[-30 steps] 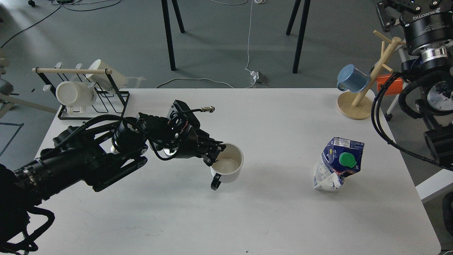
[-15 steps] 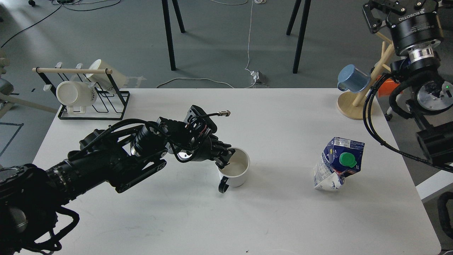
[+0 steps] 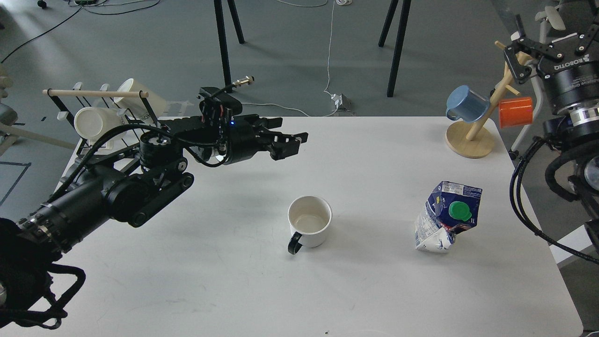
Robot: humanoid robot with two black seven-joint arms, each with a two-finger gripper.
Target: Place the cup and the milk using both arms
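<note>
A white cup (image 3: 310, 222) with a black handle stands upright and alone at the middle of the white table (image 3: 374, 290). My left gripper (image 3: 294, 140) is open and empty. It hovers above the table, behind and a little left of the cup, clear of it. A crumpled blue and white milk carton (image 3: 447, 217) with a green cap stands leaning at the right of the table. My right gripper (image 3: 552, 35) is raised at the top right, beyond the table's right edge and far above the carton. Its fingers are spread open and hold nothing.
A black wire rack (image 3: 121, 135) with two white mugs stands at the back left corner. A wooden mug tree (image 3: 472, 135) holding a blue cup (image 3: 465, 104) and an orange cup (image 3: 514, 112) stands at the back right corner, close to my right arm.
My left gripper has let go of the cup, opened, and lifted back away from it. The cup now stands alone. My right gripper has shifted to the right and down.
</note>
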